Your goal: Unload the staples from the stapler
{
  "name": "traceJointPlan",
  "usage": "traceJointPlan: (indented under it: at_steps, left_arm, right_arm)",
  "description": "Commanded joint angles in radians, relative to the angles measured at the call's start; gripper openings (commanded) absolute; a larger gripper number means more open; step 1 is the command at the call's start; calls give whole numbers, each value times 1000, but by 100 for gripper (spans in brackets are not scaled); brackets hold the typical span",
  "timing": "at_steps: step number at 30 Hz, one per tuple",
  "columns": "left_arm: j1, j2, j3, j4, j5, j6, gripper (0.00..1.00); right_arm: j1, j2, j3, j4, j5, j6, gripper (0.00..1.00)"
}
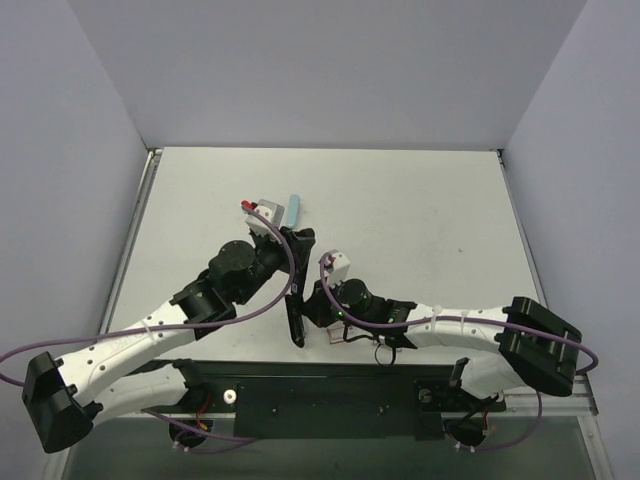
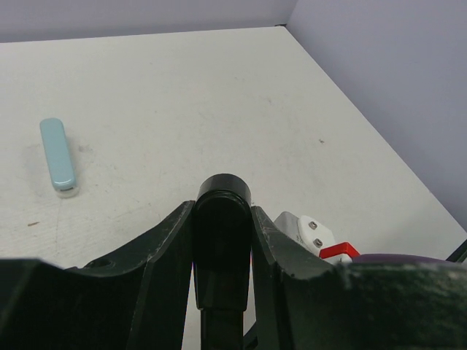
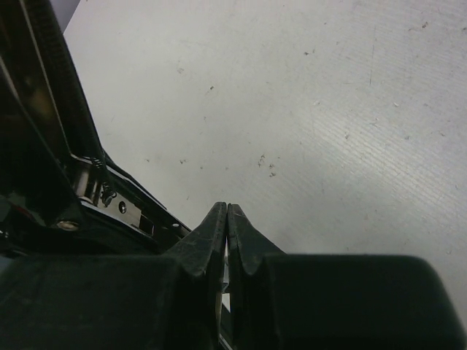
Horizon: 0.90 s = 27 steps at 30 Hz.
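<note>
Top external view: the stapler (image 1: 297, 312) is a long black bar near the front middle of the table (image 1: 430, 210), running from the left gripper (image 2: 222, 219) back toward the arm bases. The left jaws stand partly apart and clamp the stapler's rounded black end between them. The right gripper (image 3: 228, 215) sits just beside the stapler's lower stretch with its fingertips pressed fully together and nothing between them. From the right wrist the stapler looks opened, a bare metal channel with a rivet and a spring showing under the dark top arm. That corner is shadowed, so I cannot tell whether any staples lie in it. The main risk is leverage. The stapler is held at one end only, so a push from the shut fingertips far down its length could swing or twist it in the left jaws. A slip off the smooth metal could also fling loose staples across the table, toward the pale blue capsule-shaped piece (image 2: 57, 154) lying apart beyond.
</note>
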<state>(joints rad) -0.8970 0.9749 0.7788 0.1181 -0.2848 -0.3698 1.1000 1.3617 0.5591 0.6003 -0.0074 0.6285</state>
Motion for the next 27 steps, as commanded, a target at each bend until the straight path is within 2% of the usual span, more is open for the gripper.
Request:
traceJointPlan:
  at_steps: [1,13,27]
  left_arm:
    - [4,18,71,183,-39,0,0]
    - [26,120,119,206,-31,23,0]
    - [27,-14,94,109,-8,-12,0]
  right_arm:
    - [9,19,36,110,-17,5,0]
    - [-15,65,56,159,-28,5,0]
    - [-65,-50,4,73,4,-26,0]
